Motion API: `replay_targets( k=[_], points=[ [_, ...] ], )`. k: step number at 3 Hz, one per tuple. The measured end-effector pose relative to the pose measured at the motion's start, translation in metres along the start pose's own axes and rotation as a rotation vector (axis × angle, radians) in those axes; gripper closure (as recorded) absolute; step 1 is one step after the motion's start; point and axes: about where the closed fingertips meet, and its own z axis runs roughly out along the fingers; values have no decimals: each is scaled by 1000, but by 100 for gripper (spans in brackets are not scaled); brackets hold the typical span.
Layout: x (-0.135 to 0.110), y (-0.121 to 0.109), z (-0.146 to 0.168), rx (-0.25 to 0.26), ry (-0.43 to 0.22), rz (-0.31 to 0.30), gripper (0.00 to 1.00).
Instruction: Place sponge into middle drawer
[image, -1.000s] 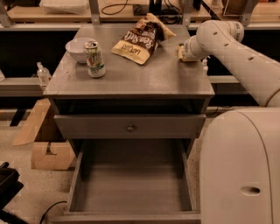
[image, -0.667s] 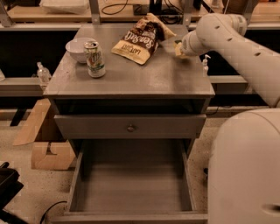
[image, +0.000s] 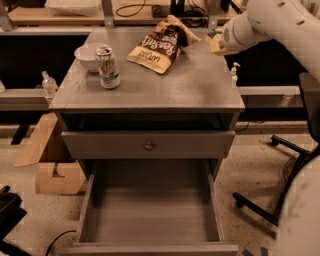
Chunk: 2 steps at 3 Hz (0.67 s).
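The sponge, yellow foam with a dark green top, is at the back right edge of the cabinet top, at the tip of my white arm. My gripper is shut on it and holds it well above the surface; the wrist hides most of the fingers. The middle drawer is pulled fully out at the bottom of the cabinet. Its grey floor is bare. It lies low and well to the front left of the gripper.
On the cabinet top are a brown snack bag, a drink can and a white bowl. A shallower drawer front with a round knob is shut above the open drawer. An office chair base stands at right, cardboard at left.
My arm has drawn back to the right and upward with the sponge, which has come off the cabinet top. The other things on the top have not moved.
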Motion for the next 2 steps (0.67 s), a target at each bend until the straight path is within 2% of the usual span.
replay_targets(
  k=[1, 2],
  points=[
    [14, -7, -86, 18, 29, -10, 100],
    [24, 4, -136, -32, 13, -92, 100]
  ],
)
